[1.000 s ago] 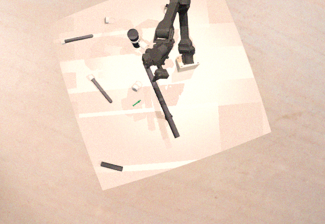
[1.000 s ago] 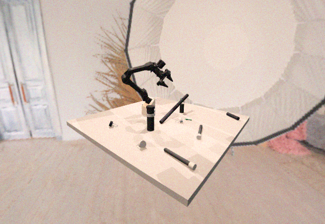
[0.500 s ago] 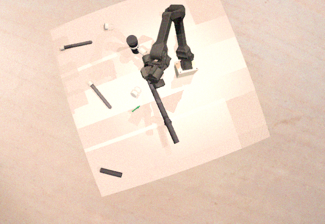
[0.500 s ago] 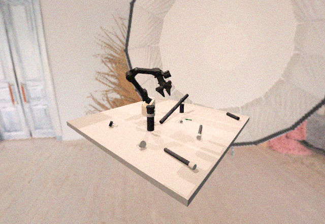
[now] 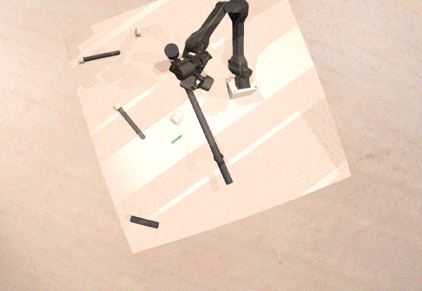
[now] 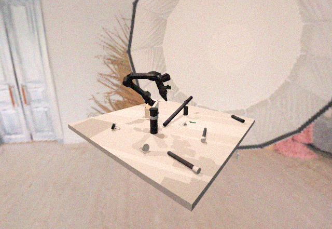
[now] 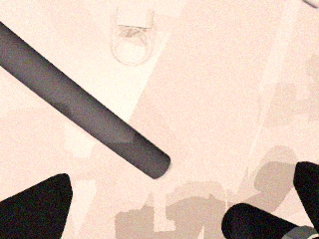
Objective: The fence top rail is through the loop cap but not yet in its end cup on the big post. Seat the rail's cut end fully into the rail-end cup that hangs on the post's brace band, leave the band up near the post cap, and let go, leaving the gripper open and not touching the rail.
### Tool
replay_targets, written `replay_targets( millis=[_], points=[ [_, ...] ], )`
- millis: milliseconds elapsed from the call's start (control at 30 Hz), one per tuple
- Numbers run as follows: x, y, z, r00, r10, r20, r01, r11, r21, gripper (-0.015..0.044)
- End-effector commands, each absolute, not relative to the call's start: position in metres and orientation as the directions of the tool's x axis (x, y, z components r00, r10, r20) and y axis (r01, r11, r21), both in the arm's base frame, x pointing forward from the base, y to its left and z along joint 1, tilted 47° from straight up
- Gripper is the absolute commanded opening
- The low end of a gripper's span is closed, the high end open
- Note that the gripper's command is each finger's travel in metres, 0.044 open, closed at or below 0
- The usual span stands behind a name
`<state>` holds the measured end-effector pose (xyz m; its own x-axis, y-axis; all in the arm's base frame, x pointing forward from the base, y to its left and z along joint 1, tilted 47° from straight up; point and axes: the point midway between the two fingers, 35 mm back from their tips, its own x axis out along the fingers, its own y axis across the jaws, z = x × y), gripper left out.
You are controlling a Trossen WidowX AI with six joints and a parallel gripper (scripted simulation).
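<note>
The long dark rail (image 5: 204, 124) (image 6: 178, 110) (image 7: 75, 102) slopes down from the loop cap (image 5: 218, 158) on the small post (image 6: 185, 110). Its lower cut end is free, with a gap to the big post (image 5: 171, 51) (image 6: 153, 126) (image 7: 256, 221). The light brace band (image 6: 153, 118) sits up near the post cap. The rail-end cup cannot be made out; the arm covers that place in the top view. My gripper (image 5: 196, 84) (image 7: 185, 181) is open and empty above the lower end of the rail, which shows between the fingertips in the wrist view without visible contact.
A loose white cup (image 5: 176, 117) (image 6: 184, 123) and a green piece (image 5: 177, 139) (image 6: 192, 122) lie beside the rail. White-ended dark rods (image 5: 131, 122) (image 6: 182, 160) and a short dark tube (image 5: 144, 222) (image 6: 237, 118) lie farther out. A black clamp (image 6: 113, 126) lies left of the post.
</note>
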<state>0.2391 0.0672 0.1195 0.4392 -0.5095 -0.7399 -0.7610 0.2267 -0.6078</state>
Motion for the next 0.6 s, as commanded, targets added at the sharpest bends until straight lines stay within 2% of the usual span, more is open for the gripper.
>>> replay_targets(
  millis=[0, 133, 300, 567],
  points=[
    [0.238, 0.035, 0.144, 0.408, -0.462, -0.788, -0.906, -0.100, -0.410, 0.0440],
    [0.234, 0.015, 0.160, 0.407, -0.434, -0.804, -0.902, -0.327, -0.281, 0.0440],
    [0.225, -0.009, 0.179, 0.422, -0.403, -0.812, -0.800, -0.587, -0.125, 0.0440],
    [0.214, -0.028, 0.197, 0.449, -0.383, -0.808, -0.618, -0.786, 0.029, 0.0440]
  ],
)
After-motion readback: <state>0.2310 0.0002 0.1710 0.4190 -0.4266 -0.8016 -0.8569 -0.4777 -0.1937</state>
